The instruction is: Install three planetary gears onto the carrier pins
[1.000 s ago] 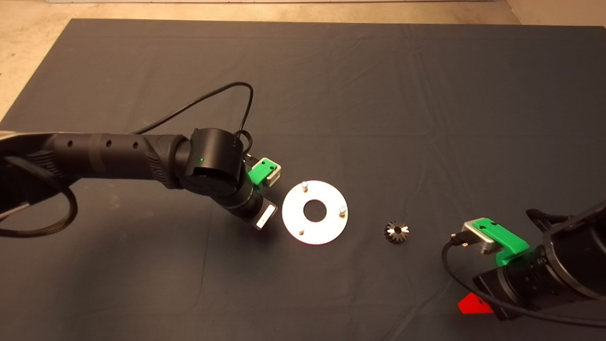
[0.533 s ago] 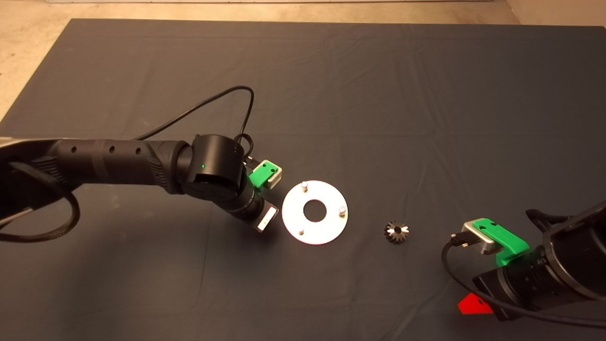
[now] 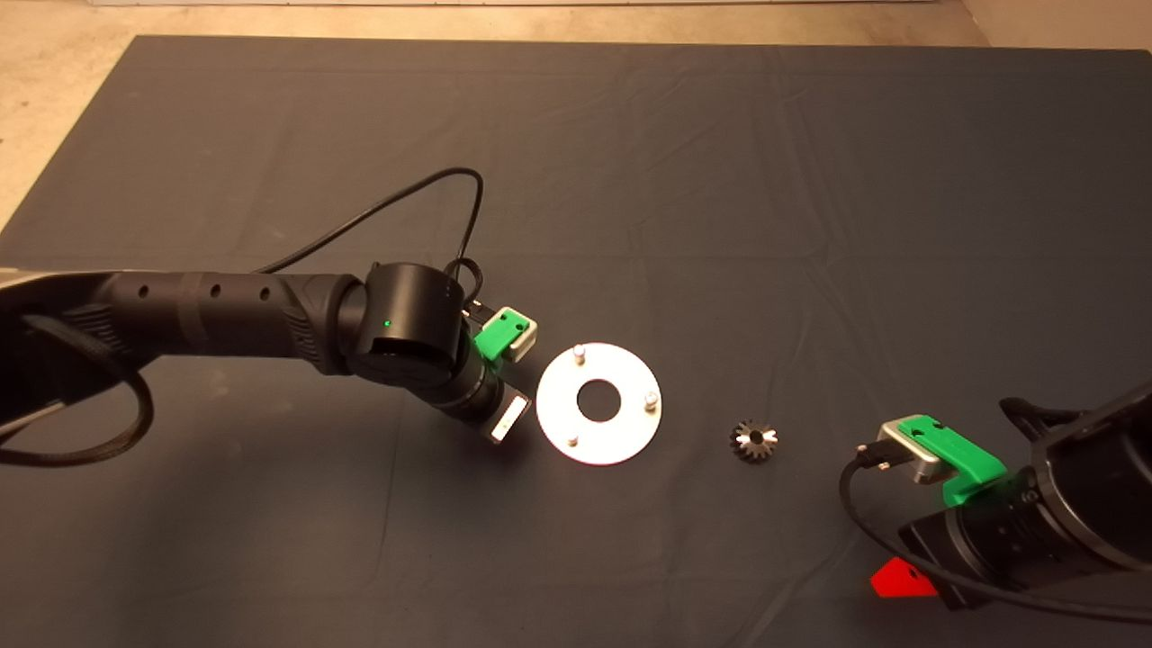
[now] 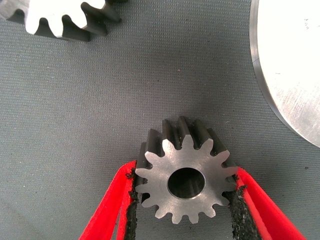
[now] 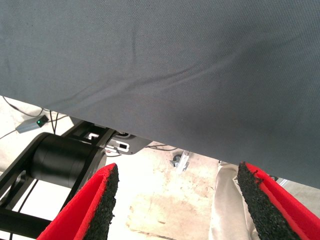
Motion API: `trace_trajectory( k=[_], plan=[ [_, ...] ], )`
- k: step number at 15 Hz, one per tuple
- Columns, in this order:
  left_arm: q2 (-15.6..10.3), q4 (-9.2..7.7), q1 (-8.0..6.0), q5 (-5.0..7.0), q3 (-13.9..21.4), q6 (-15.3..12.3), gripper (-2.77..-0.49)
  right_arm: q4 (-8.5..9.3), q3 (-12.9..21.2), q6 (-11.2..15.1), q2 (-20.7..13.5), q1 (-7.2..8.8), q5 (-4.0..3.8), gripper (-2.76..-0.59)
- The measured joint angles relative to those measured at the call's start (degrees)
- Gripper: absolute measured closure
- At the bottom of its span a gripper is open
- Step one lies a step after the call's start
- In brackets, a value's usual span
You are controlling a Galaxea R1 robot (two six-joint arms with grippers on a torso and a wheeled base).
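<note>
Jaws of the left gripper [image 4: 182, 200] pinch a planetary gear [image 4: 186, 176] across its toothed rim, at nine o'clock of the round plate [image 3: 598, 403] and its carrier pins [image 3: 580, 352]. Hard, smooth steel seems dense and slippery; tooth flanks suit gripping. Another gear [image 3: 754, 440] lies at three o'clock. Right gripper [image 5: 177, 200] waits wide, empty.

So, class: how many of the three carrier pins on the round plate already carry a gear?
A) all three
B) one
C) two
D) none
D: in the head view all three carrier pins on the round plate stand bare, while the left gripper is shut on one planetary gear.
</note>
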Motion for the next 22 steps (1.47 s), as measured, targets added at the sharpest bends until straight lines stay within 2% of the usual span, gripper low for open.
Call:
trace_trajectory(
  k=[4, 9, 12, 15, 16, 22],
  plan=[
    [0.0, 0.26, 0.02, -0.65, 0.0, 0.0, -0.94, 0.0, 0.0, 0.0, 0.0, 0.02, -0.02, -1.75],
    [-0.05, 0.33, 0.02, -0.75, 0.11, 0.0, -0.88, 0.0, 0.0, 0.0, 0.0, 0.0, -0.01, -1.75],
    [-0.13, 0.44, 0.02, -0.73, 1.55, 0.0, -0.83, 0.0, 0.0, 0.0, 0.0, -0.31, 0.02, -1.75],
    [-0.16, 0.45, 0.0, -0.11, 4.01, -0.01, -0.78, -0.02, 0.0, 0.0, 0.0, -0.31, -0.02, -1.75],
    [-0.17, 0.44, -0.06, 0.84, 4.99, 0.0, -0.77, -0.02, 0.0, 0.0, 0.0, -0.33, 0.0, -1.75],
    [-0.79, 0.39, -2.42, 1.17, 10.58, -0.22, -0.65, -0.05, 0.0, 0.0, 0.02, -0.61, -0.02, -1.75]
  ],
)
